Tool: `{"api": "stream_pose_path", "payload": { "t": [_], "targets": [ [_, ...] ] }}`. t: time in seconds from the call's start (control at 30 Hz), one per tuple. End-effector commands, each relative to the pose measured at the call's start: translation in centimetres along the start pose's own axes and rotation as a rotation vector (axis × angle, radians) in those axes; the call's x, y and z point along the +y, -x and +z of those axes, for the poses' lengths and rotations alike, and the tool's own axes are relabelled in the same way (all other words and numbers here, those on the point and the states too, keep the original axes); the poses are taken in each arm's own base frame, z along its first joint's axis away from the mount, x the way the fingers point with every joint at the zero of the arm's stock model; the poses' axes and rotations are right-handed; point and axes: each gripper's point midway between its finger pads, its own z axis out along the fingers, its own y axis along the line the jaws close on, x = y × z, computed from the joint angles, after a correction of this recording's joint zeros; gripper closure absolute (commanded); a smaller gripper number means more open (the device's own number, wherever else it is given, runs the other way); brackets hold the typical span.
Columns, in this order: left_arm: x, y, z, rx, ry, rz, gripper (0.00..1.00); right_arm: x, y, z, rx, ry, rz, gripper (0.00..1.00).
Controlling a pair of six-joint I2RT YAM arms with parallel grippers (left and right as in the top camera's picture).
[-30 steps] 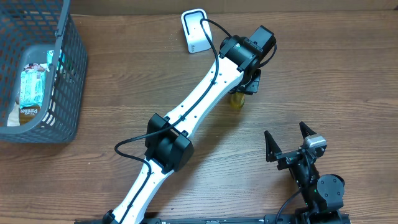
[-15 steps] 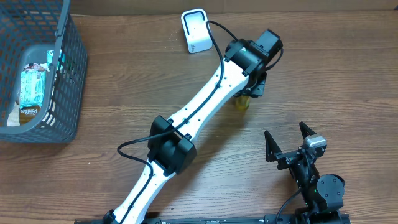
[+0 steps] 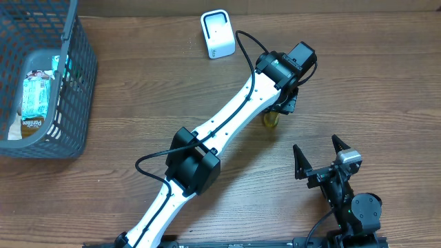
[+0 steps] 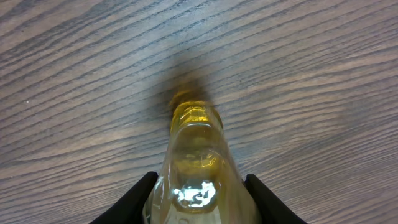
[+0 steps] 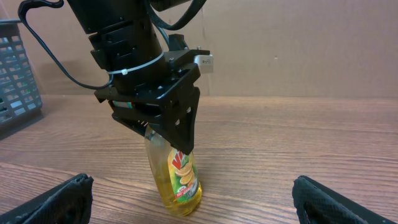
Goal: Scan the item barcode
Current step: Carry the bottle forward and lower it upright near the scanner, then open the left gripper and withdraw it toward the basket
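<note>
— Where is the yellow bottle (image 5: 179, 177)?
— Near the white scanner (image 3: 217, 34), a bit to its right and closer to the robot. The left gripper (image 4: 199, 186) is clamped on its top. I think that is so the label can face the scanner.
— And the right gripper (image 3: 317, 147)?
— Its fingers are wide apart, holding nothing, well away from the scanner.
— What's underneath?
— A brown wood table (image 3: 358, 69). A grey basket (image 3: 77, 83) sits far left of the scanner, and there is a tan wall (image 5: 298, 43) behind.

Overhead stares straight down from high, left wrist hangs close above the yellow bottle (image 4: 196, 165) looking down it, right wrist sits low at five o'clock, eyeing that bottle too.
</note>
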Motion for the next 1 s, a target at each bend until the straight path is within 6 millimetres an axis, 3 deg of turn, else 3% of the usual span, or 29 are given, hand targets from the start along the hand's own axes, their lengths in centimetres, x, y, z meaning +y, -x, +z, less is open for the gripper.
{"api": "stream_pose_path", "payload": {
  "t": [0.0, 0.27, 0.4, 0.6, 0.73, 0.77, 0.87, 0.97],
  "targets": [
    [-0.1, -0.1, 0.4, 0.0, 0.009, -0.018, 0.58, -0.2, 0.0, 0.0, -0.003, -0.008, 0.002, 0.0],
    [0.0, -0.6, 0.4, 0.015, 0.018, -0.014, 0.44, -0.2, 0.0, 0.0, -0.003, -0.008, 0.003, 0.0],
    [-0.1, -0.6, 0.4, 0.015, 0.017, -0.013, 0.22, -0.2, 0.0, 0.0, -0.003, -0.008, 0.003, 0.0],
    [-0.3, -0.2, -0.2, -0.002, 0.008, -0.006, 0.16, -0.2, 0.0, 0.0, -0.003, -0.008, 0.003, 0.0],
    [-0.6, 2.1, -3.2, -0.094, -0.036, 0.043, 0.12, -0.2, 0.0, 0.0, -0.003, -0.009, 0.003, 0.0],
    [-0.6, 3.6, -5.6, -0.16, -0.066, 0.045, 0.11, -0.2, 0.0, 0.0, -0.003, -0.008, 0.003, 0.0],
    [-0.3, 5.5, -9.6, -0.262, -0.103, 0.064, 0.02, -0.2, 0.0, 0.0, -0.003, -0.009, 0.003, 0.0],
    [1.4, 7.0, -13.9, -0.366, -0.095, 0.041, 0.0, -0.2, 0.0, 0.0, -0.003, -0.009, 0.003, 0.0]
  ]
}}
